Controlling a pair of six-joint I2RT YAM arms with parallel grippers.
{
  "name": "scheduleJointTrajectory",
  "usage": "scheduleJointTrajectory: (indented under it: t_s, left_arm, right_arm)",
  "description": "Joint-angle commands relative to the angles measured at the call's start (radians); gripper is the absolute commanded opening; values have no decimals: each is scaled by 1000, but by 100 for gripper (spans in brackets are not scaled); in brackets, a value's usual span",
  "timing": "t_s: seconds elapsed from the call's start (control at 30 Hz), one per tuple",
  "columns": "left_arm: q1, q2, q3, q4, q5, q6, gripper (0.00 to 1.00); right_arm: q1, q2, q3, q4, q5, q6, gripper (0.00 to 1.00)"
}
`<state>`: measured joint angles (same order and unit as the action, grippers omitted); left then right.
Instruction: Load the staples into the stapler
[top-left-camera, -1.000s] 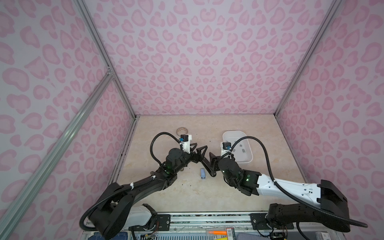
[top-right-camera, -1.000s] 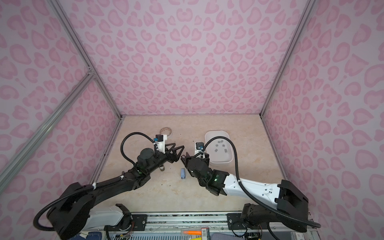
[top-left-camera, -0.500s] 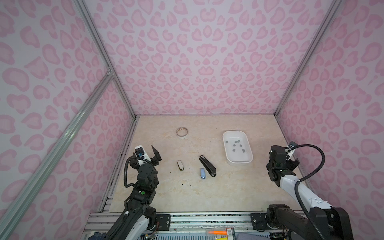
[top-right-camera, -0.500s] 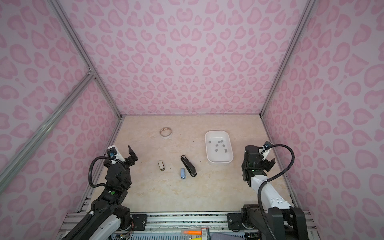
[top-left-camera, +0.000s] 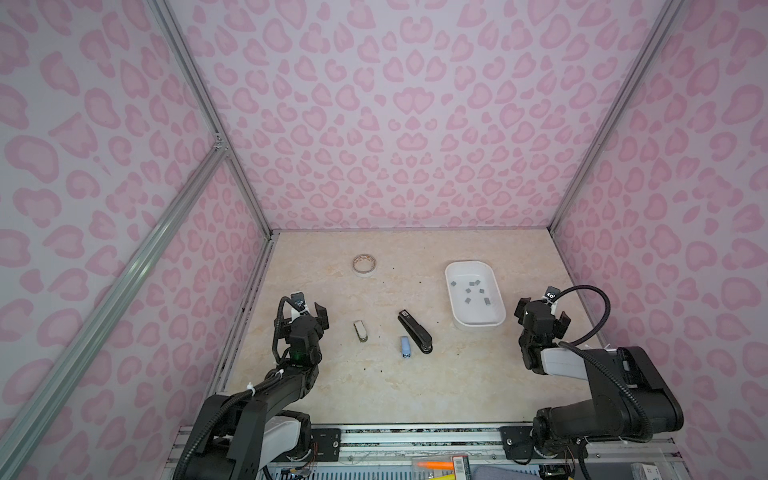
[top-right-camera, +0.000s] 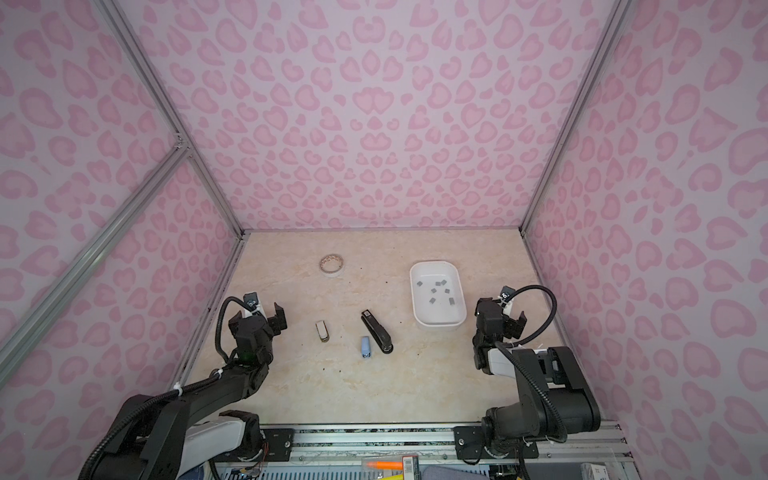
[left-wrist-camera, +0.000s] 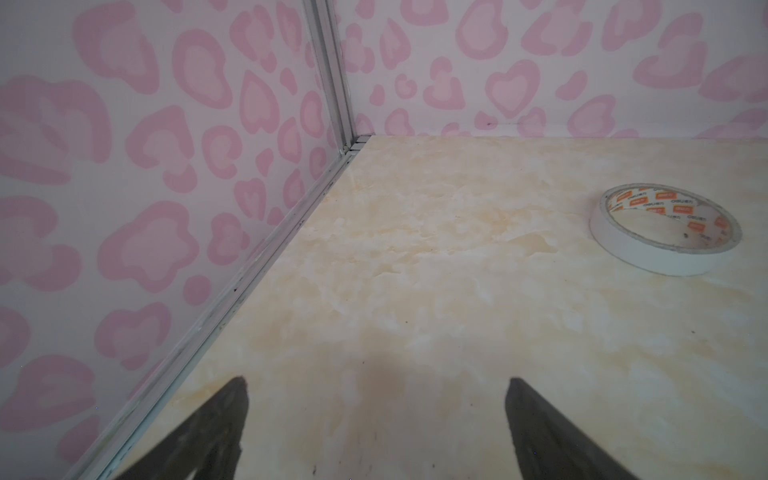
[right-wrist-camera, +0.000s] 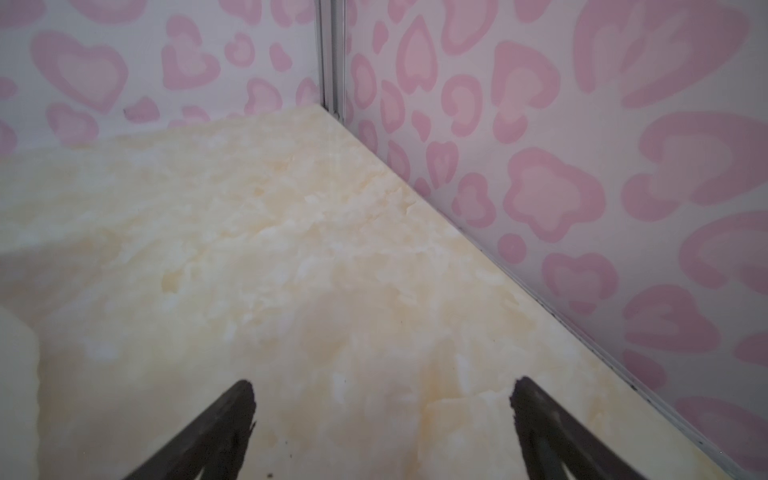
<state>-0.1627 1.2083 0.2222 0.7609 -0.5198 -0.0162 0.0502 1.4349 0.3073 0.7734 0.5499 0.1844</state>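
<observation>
A black stapler (top-left-camera: 414, 331) (top-right-camera: 377, 331) lies closed on the beige table's middle. Close beside it lies a small blue stapler (top-left-camera: 405, 347) (top-right-camera: 365, 347), and further left a small white one (top-left-camera: 360, 331) (top-right-camera: 322, 331). Several grey staples (top-left-camera: 473, 291) (top-right-camera: 438, 291) lie loose in a white tray (top-left-camera: 478, 323) (top-right-camera: 440, 323) at the right. My left gripper (top-left-camera: 302, 313) (top-right-camera: 257, 318) (left-wrist-camera: 376, 386) hangs open and empty by the left wall. My right gripper (top-left-camera: 540, 316) (top-right-camera: 500, 316) (right-wrist-camera: 382, 386) is open and empty near the right wall, just right of the tray.
A roll of white tape (top-left-camera: 364, 264) (top-right-camera: 331, 264) (left-wrist-camera: 665, 230) lies flat at the back left. Pink patterned walls with metal rails close in the table on three sides. Dark specks dot the table around the staplers.
A second ago both arms met over the black stapler in the middle. They have since drawn back to their own sides, and both grippers opened wider.
</observation>
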Motion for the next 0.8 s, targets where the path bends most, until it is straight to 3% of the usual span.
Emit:
scheduleJointTrajectory:
  t_s: [0.0,0.1,0.13,0.23,0.77]
  left_arm:
    - [15,64,40,137,97,49,97]
    - [47,137,74,162,187,24,98]
    - [73,183,65,234,274,29,99]
    - [174,264,105,227,363,-65,98]
    - [173,258,107,207,365,-58,98]
  right_arm:
    - [-1,-7,-20,175,-85,-52,97]
    - [3,35,-41,282,-163,-95,97]
    - [5,39,-27,260,-167,-98,97]
    - [0,27,11,158,-184,-94,97]
    - [1,61,78,74,-194,-100,97]
